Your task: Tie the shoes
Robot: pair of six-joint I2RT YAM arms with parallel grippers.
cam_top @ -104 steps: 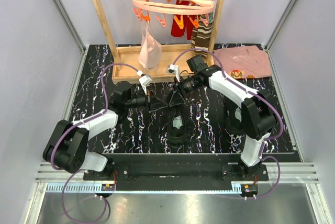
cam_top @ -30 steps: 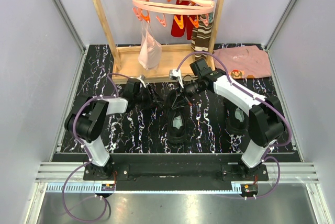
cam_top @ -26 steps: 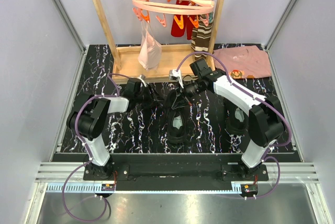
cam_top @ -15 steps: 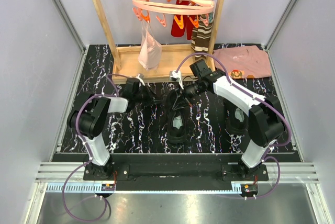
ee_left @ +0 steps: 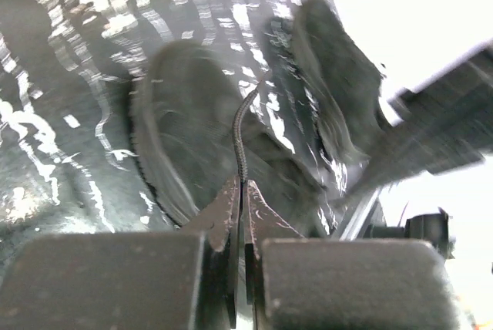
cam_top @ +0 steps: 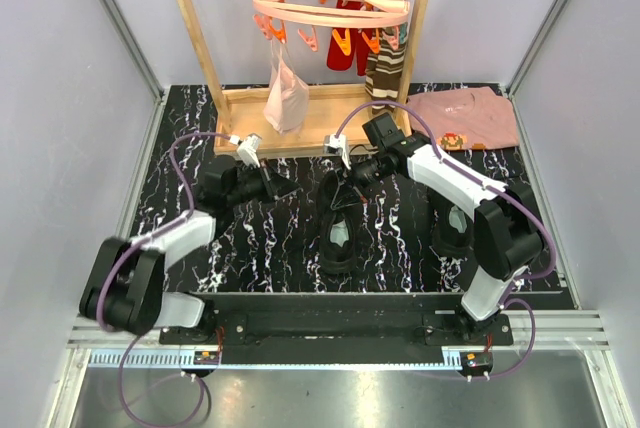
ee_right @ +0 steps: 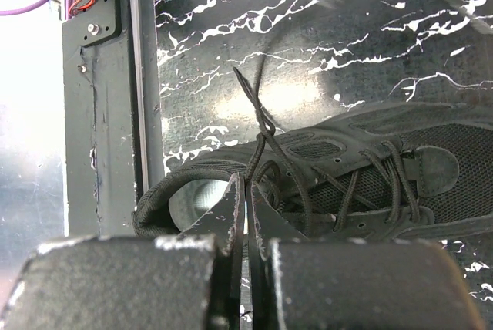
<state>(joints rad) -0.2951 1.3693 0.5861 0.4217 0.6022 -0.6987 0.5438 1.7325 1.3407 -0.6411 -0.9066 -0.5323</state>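
Note:
One black shoe (cam_top: 338,233) lies at the table's middle, its pale insole showing. The other shoe (cam_top: 451,229) stands to the right, partly behind the right arm. My left gripper (cam_top: 284,186) is left of the middle shoe's far end, shut on a thin black lace (ee_left: 241,133) that runs from its tips (ee_left: 243,185) towards the blurred shoe (ee_left: 181,141). My right gripper (cam_top: 348,175) hovers over that shoe's far end. In its wrist view the jaws (ee_right: 248,181) are shut on a lace (ee_right: 260,141) above the shoe's (ee_right: 362,164) opening, and the lace crosses in a twist.
A wooden rack (cam_top: 300,116) stands at the back with a pink clip hanger (cam_top: 330,3), a hanging white cloth (cam_top: 285,88) and a striped sock (cam_top: 385,66). A pink folded shirt (cam_top: 465,118) lies back right. A dark metal rail (ee_right: 115,106) runs beside the shoe.
The left gripper has shut on the lace and drawn back to the left, with its arm rising. The right gripper has closed over the shoe.

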